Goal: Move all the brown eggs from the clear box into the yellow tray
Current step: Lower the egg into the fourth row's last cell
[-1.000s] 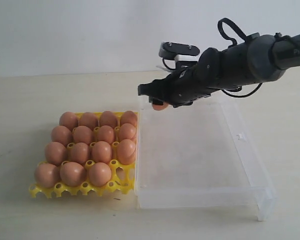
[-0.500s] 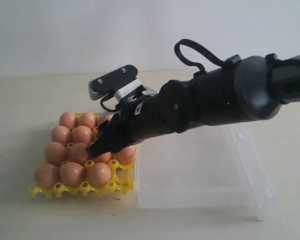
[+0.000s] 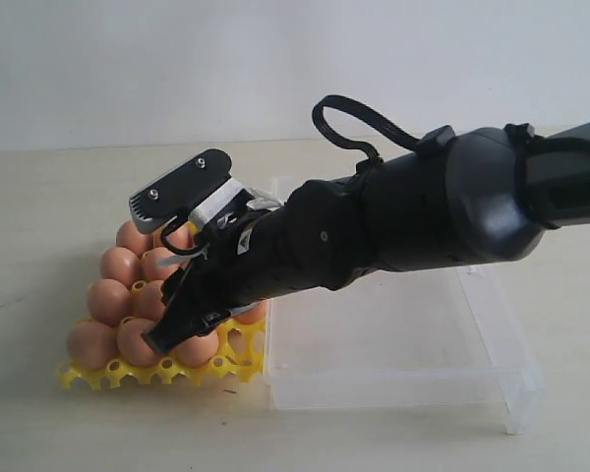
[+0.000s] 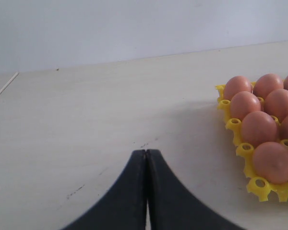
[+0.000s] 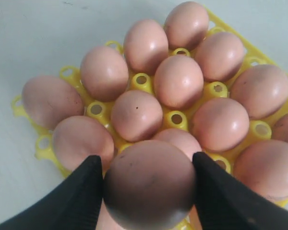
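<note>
Right wrist view: the right gripper [image 5: 147,160] is clamped on one of the brown eggs [image 5: 149,189], with a finger [image 5: 84,191] pressed to each flank. The egg hangs above the yellow tray [image 5: 20,109]. Every cup showing in that view is filled. The held egg hides the cups directly beneath it.

Exterior view: the right arm [image 3: 452,206] reaches in from the right, over the clear box [image 3: 393,389], with its fingertips low over the tray's near row. The visible part of the box holds no egg; the part behind the arm cannot be checked. One bare cup [image 3: 238,342] shows — the tray's near right corner, just beside the box wall.

Governing relation: that free cup appears to lie to the right of the fingertips, toward the box. The coming move is therefore judged to need a short shift right before the descent, not a straight drop. Depth cannot be judged reliably from this single view. The held egg's long axis cannot be read with confidence; the seated eggs stand on end.

Left wrist view: the left gripper [image 4: 146,153] has its fingers pressed together on nothing, over the table [image 4: 86,110] and apart from the tray — the farther arm, not engaged.
</note>
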You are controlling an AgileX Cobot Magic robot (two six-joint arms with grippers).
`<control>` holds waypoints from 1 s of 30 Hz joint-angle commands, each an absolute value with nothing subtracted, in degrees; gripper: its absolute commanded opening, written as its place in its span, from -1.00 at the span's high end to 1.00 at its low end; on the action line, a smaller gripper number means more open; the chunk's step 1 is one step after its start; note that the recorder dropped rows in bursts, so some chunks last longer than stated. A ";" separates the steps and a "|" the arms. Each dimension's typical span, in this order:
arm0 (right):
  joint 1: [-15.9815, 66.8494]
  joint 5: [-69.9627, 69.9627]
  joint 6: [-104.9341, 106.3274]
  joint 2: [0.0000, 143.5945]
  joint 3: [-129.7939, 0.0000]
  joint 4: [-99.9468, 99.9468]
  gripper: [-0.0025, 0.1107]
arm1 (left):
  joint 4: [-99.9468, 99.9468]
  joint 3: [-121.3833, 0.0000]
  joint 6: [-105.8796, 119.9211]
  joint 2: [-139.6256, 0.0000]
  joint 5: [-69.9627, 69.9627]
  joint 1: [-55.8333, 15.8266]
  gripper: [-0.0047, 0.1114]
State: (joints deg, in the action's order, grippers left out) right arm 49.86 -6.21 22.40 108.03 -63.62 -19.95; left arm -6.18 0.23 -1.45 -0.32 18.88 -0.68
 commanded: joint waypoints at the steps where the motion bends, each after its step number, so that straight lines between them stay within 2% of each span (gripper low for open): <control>1: 49.13 -7.98 22.95 107.28 -63.26 -19.05 0.96 | -6.01 0.00 -1.70 0.00 18.31 -0.61 0.92; 9: 45.88 -9.68 20.42 107.69 -63.26 -18.85 0.96 | -6.01 0.00 -1.70 0.00 18.31 -0.61 0.92; 30: 45.87 -18.94 20.28 107.45 -63.26 -14.57 0.96 | -6.01 0.00 -1.70 0.00 18.31 -0.61 0.92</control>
